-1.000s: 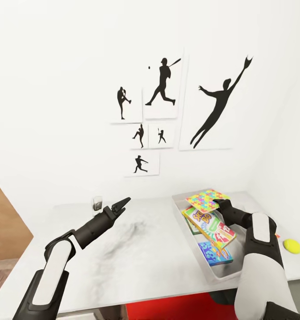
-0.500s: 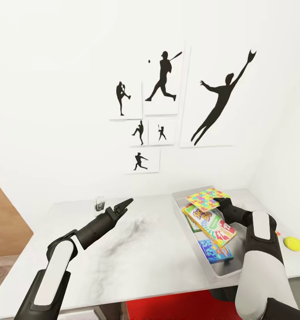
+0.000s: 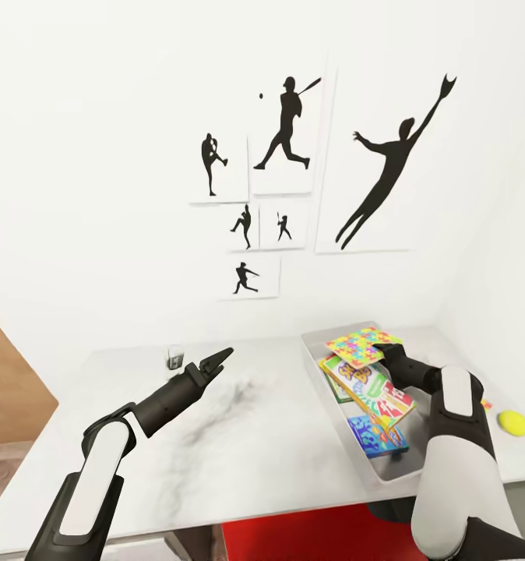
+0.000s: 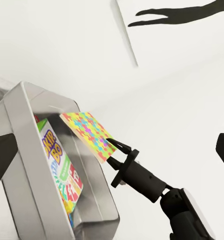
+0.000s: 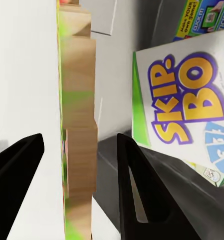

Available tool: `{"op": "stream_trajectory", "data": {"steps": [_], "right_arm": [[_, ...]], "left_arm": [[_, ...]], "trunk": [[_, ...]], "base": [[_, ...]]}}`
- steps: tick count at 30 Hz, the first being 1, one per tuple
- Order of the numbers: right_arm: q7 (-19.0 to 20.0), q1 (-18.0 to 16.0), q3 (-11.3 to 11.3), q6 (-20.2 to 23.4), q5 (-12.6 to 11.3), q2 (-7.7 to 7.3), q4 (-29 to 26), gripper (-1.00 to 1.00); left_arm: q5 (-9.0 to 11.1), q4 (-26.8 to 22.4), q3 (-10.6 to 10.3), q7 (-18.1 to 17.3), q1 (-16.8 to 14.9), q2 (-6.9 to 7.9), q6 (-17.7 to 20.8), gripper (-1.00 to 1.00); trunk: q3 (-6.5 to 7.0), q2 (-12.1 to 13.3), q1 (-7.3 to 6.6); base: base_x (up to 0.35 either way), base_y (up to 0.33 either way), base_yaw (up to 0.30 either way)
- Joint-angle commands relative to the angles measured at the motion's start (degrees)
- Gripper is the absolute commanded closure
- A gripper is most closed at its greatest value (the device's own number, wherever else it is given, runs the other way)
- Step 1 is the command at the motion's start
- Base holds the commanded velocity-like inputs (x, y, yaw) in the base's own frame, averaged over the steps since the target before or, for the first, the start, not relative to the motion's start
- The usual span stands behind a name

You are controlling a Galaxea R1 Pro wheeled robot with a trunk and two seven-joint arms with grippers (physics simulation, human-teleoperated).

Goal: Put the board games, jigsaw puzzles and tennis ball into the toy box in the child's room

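Observation:
The grey toy box [image 3: 315,365] stands on the right of the table [image 3: 239,444]. Inside lie board games: a yellow-green Skip-Bo box [image 3: 369,387] leaning over a light blue one [image 3: 377,434], with a green one [image 3: 336,388] beneath. My right gripper [image 3: 387,352] is open around the edge of a jigsaw puzzle [image 3: 357,345], tilted above the box's far end. In the left wrist view the same puzzle [image 4: 89,134] hangs over the rim. The tennis ball [image 3: 512,422] lies right of the box. My left gripper [image 3: 216,361] hovers open over mid-table, holding nothing.
Black sports silhouette pictures [image 3: 286,132] hang on the white wall behind the table. A small glass-like object [image 3: 174,358] stands at the table's back left. A red chair [image 3: 309,538] sits under the front edge. A wooden panel [image 3: 5,389] is at the left.
The whole view has shifted slightly as the camera moved. My right gripper stays open around the puzzle over the box's far end; the left arm holds its pose.

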Motion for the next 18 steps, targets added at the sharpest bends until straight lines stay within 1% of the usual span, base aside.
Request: {"op": "stream_trajectory", "data": {"steps": [1, 18], "right_arm": [[-0.4, -0.1, -0.2, 0.1, -0.7, 0.05, 0.1, 1.0], [-0.4, -0.7, -0.2, 0.2, -0.7, -0.17, 1.3, 1.0]], "left_arm": [[0.1, 0.0, 0.1, -0.1, -0.1, -0.04, 0.4, -1.0], [0.1, -0.3, 0.2, -0.3, -0.1, 0.04, 0.4, -1.0]], "trunk": [[-0.22, -0.1, 0.03], [-1.78, -0.1, 0.03]], "base": [[0.0, 0.0, 0.0], [0.0, 0.0, 0.0]]}}
